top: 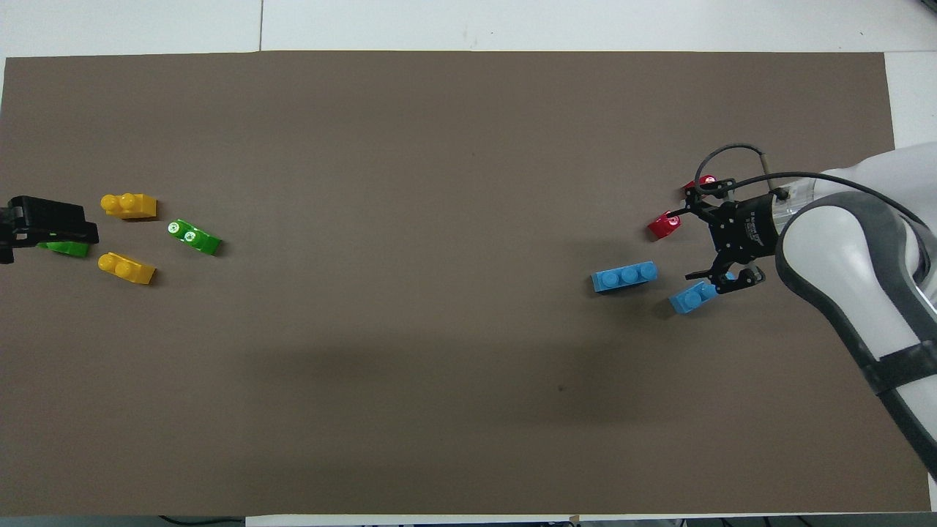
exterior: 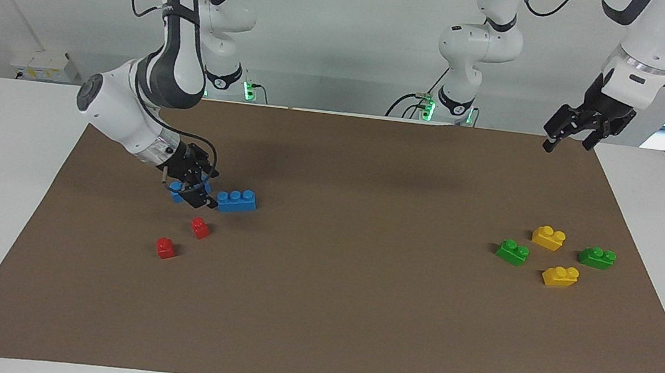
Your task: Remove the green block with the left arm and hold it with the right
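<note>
The green block (exterior: 512, 252) lies just beside the yellow brick (exterior: 548, 237), toward the right arm's end from it, long axis slightly skewed, with the empty, wide-spread left gripper (exterior: 568, 137) hanging above that brick's end of the mat (exterior: 355, 314) (the right gripper (exterior: 197, 195), likewise spread and empty, is well apart).

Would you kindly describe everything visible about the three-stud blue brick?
The three-stud blue brick is a light-blue toy block, plastic by its look, with three round studs in one row on top. It lies flat, studs up, on the brown mat toward the right arm's end, beside another blue brick. Nothing touches it; the open right tool is next to it.
</note>
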